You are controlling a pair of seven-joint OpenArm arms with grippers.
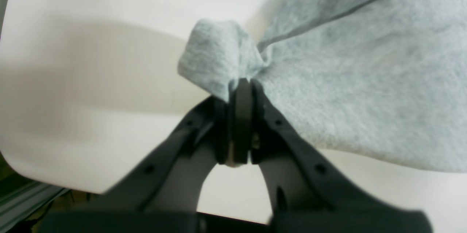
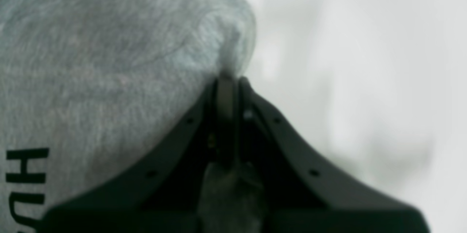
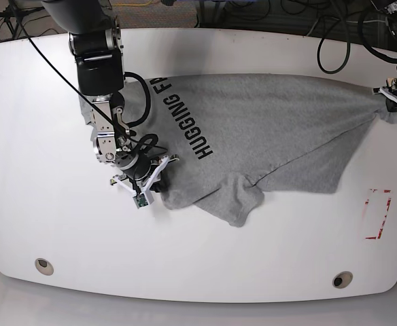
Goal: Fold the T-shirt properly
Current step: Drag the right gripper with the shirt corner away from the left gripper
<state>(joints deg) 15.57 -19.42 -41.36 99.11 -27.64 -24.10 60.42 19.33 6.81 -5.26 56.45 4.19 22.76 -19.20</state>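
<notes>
Both grippers are clamped on cloth and the fold has barely begun. The T-shirt [image 3: 266,129] lies across the upper middle of the base view, printed side up, lettering running down its left part, one sleeve bunched toward the lower centre. The right gripper [image 2: 228,78], at the shirt's lower left edge in the base view, has its jaws pinched tight on a ridge of grey fabric. The left gripper [image 1: 242,83], at the far right edge of that view, is likewise closed hard on a gathered corner, pulling the cloth taut to a point. So: two grips made, no clean fold laid yet, and the body is skewed and wrinkled, so squaring up and every fold are left, I'd judge. The white table [image 3: 49,204] is bare but for a red mark [image 3: 377,214] at lower right; dark cables [image 3: 334,41] loop along the top edge, clear of the shirt.
</notes>
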